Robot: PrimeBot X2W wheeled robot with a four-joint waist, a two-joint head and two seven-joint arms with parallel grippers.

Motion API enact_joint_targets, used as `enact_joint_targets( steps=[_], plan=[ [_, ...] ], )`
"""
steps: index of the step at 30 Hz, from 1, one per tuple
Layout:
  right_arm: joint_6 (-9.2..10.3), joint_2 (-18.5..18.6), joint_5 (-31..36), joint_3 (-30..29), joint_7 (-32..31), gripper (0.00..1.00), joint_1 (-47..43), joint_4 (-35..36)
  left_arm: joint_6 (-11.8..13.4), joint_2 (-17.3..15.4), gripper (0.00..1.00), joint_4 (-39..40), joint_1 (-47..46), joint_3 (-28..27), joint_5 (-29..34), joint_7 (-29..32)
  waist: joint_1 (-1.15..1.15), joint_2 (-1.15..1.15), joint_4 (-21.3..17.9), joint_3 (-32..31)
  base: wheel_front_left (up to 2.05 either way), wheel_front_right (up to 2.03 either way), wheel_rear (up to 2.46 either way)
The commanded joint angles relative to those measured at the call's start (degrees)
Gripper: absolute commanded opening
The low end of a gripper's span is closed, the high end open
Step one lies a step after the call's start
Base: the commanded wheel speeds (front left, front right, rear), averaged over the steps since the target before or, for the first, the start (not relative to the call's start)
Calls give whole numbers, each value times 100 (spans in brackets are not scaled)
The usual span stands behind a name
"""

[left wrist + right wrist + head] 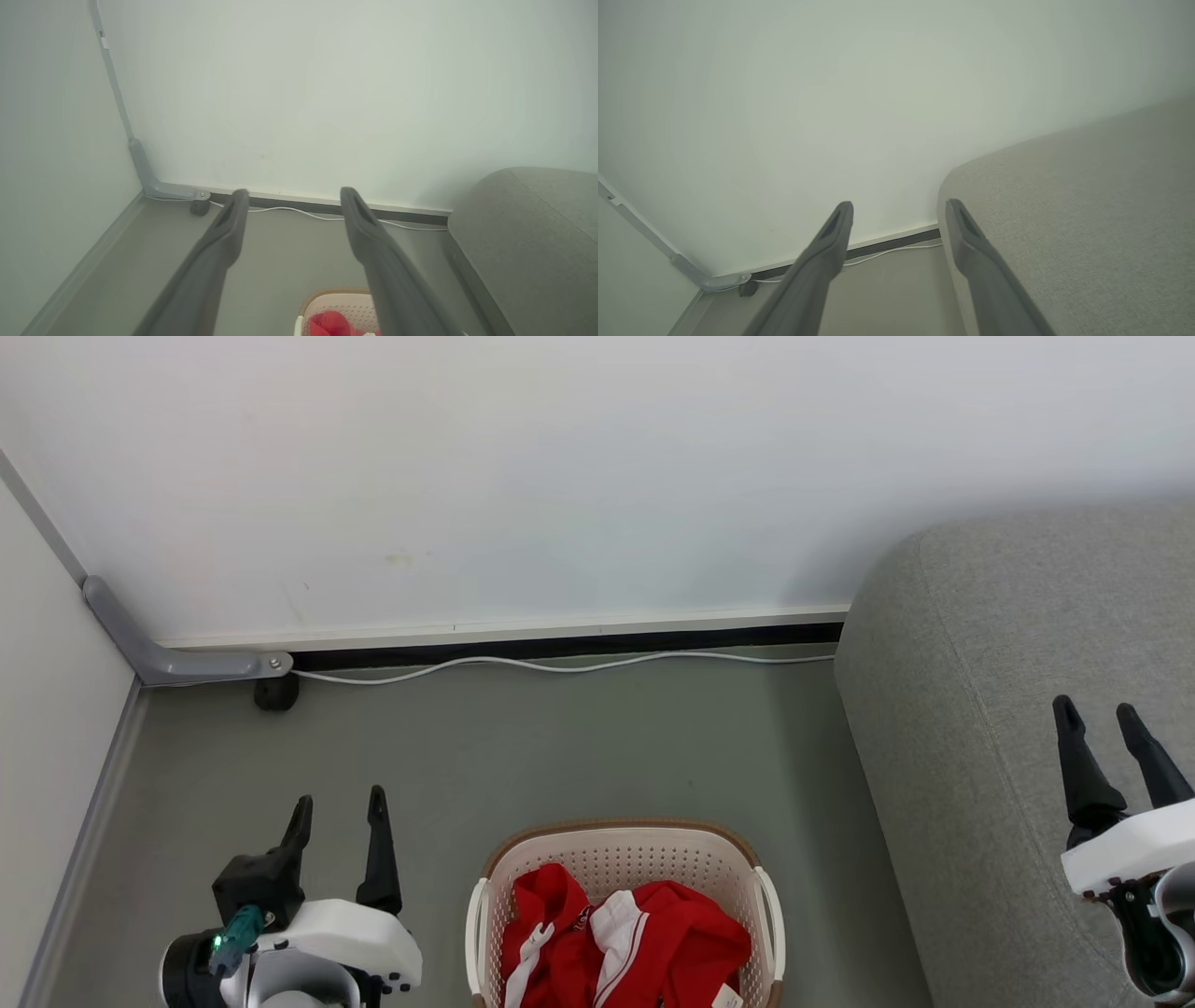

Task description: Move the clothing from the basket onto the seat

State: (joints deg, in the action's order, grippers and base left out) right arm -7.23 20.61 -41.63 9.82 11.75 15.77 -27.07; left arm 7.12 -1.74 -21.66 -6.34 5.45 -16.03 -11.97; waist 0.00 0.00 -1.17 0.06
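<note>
The cream basket [625, 855] with a brown rim stands on the floor at the bottom centre of the head view. Red clothing [653, 943] with white panels lies bunched inside it, a small white tag at its lower right. The grey seat [990, 691] fills the right side. My left gripper [338, 807] hangs open over the floor, left of the basket, nothing between its fingers. Over the seat's near part, my right gripper [1099, 712] is open and empty too. The left wrist view catches the basket [341, 308], a bit of red clothing [329, 324] and the seat [528, 233].
A white wall runs across the back with a dark skirting strip and a white cable [560, 665] along its foot. A grey bracket [177, 658] and a small dark foot [276, 693] sit in the left corner. Grey floor [560, 747] lies between basket and wall.
</note>
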Motion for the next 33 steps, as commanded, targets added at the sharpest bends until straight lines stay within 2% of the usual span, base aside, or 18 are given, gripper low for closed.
enact_joint_targets(
  steps=[1,8,13,24,33],
  plan=[
    [-24,201,145,98,129,100,218,139,47,-93,100,168,-356,-90,178,-107,0,0,-1,3,0,0,0],
    [-25,316,509,224,246,100,242,314,146,-105,100,212,-465,49,534,-224,0,0,-15,5,0,0,0],
    [-25,446,698,524,325,100,309,362,208,-114,100,172,-525,96,830,-303,0,0,-26,-8,0,0,0],
    [-25,554,556,982,325,100,428,157,250,-114,100,-190,-534,147,508,-303,0,0,-10,-17,0,0,0],
    [-25,571,503,987,325,100,448,176,224,-114,100,-479,-603,177,137,-303,0,0,-12,-2,0,0,0]
  ],
)
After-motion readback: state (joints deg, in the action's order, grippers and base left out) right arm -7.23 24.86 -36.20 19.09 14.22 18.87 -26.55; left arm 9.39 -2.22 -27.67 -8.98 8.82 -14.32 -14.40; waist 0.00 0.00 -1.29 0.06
